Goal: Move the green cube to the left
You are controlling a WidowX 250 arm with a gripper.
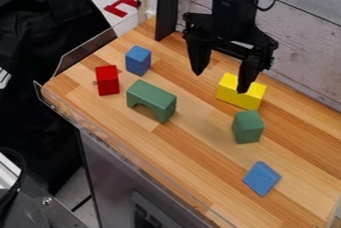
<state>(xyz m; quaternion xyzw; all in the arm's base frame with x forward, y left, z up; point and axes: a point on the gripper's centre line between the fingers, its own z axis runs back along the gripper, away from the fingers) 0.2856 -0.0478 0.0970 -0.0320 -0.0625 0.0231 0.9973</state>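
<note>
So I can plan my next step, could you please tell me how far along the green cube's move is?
Nothing looks done yet: the green cube stands right of the green arch in the picture, just below the yellow block. Nothing is in hand; the open pincer hangs over the table. What seems left is everything: gripping the cube, shifting it left and letting go.

- Lighting: bright, fairly even, on wooden surface (193,147), centre frame.
- Light direction: from above; green arch (153,93) paler on top, darker in front.
- Shadow: one, faint, soft-edged, right of centre.
- Glare: whitish, on metal part (8,171), lower left.
</note>
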